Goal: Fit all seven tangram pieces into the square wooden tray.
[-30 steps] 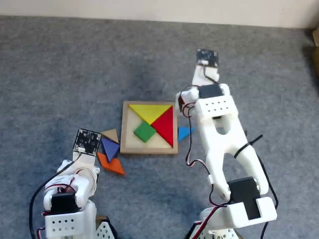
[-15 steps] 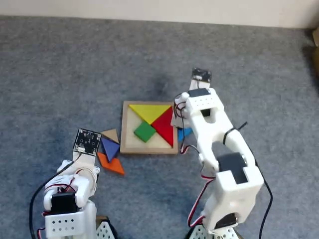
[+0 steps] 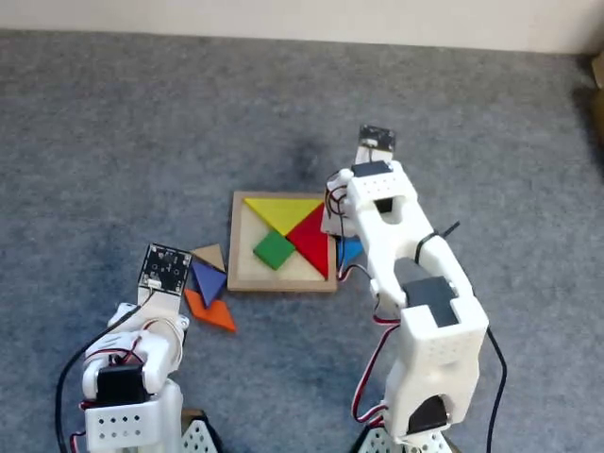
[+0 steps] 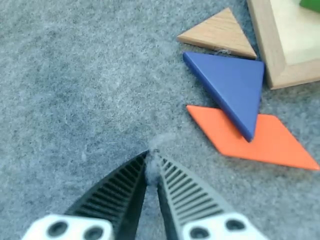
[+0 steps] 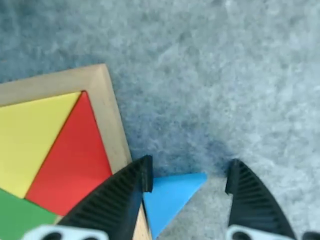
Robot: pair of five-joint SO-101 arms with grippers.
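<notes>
Wooden tray (image 3: 282, 283) (image 5: 107, 100) (image 4: 272, 60): is lying flat on the grey counter (image 3: 123, 132), with one side rim running just beside one finger of the right hand.
Yellow triangle (image 3: 280, 211) (image 5: 35, 132): is sitting inside the tray, ahead of the right hand and off to its tray side, with its slanted edge touching the red piece.
Red triangle (image 3: 312, 238) (image 5: 70, 160): is sitting inside the tray against the rim nearest the right hand.
Green square (image 3: 275, 250) (image 5: 17, 220): is sitting inside the tray, touching both the yellow and red triangles, farther from the right hand than the red one.
Light blue triangle (image 3: 350, 251) (image 5: 170, 192): is lying on the counter just outside the tray, between the right hand's two fingers.
Right hand (image 5: 190, 175): is hanging low over the light blue triangle with its fingers spread wide and gripping nothing.
Dark blue triangle (image 3: 208, 279) (image 4: 230, 85): is lying ahead of the left hand, with one tip resting on the orange piece.
Orange parallelogram (image 3: 209, 312) (image 4: 250, 137): is lying flat near the left hand, the closest piece to its fingertips.
Plain wood triangle (image 3: 210, 256) (image 4: 220, 35): is lying beyond the dark blue triangle, just beside the tray.
Left hand (image 4: 152, 160): is pointing down at bare counter with its fingers pressed together and holding nothing.
</notes>
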